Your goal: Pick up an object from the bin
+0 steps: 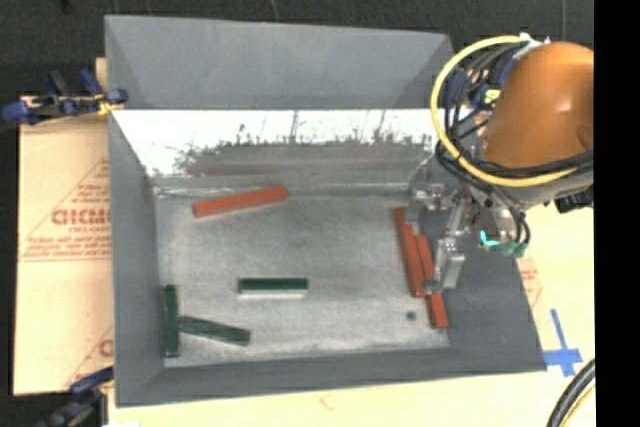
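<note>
Grey bin [130, 245], floor sparsely littered | gripper [446, 271] low by the right wall, open or closed: cannot tell | two long red bars [412, 253] side by side, just left of gripper, contact unclear | orange-red bar [240, 202] far left | green bars [272, 286] centre and near-left corner

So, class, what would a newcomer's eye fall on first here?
The arm's big orange cover at the right, with the gripper beneath it, over long red bars by the bin's right wall. Then an orange-red bar at the floor's upper left and dark green bars at its lower left.
</note>
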Available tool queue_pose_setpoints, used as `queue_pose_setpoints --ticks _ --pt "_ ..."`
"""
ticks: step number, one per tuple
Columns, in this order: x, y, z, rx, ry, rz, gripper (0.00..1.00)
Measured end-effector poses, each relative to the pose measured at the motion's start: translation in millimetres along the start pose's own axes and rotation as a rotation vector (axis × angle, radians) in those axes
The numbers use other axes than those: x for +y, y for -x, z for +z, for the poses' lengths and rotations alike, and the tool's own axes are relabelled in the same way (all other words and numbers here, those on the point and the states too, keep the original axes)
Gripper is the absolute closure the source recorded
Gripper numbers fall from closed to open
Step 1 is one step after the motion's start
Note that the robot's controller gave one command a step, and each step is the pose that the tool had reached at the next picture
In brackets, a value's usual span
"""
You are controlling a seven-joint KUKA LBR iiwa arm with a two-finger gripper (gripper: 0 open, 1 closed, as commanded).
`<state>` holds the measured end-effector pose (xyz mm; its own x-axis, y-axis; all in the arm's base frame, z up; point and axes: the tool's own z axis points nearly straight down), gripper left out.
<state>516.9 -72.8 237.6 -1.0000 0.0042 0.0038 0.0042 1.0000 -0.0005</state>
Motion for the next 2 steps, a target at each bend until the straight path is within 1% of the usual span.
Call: queue_pose_setpoints --ticks 1,2 --pt "0.3 1.5 -4.2 -0.008 -0.001 -0.003 0.0" --pt "-0.9 2.8 -2.2 -0.01 -0.001 -0.003 0.0"
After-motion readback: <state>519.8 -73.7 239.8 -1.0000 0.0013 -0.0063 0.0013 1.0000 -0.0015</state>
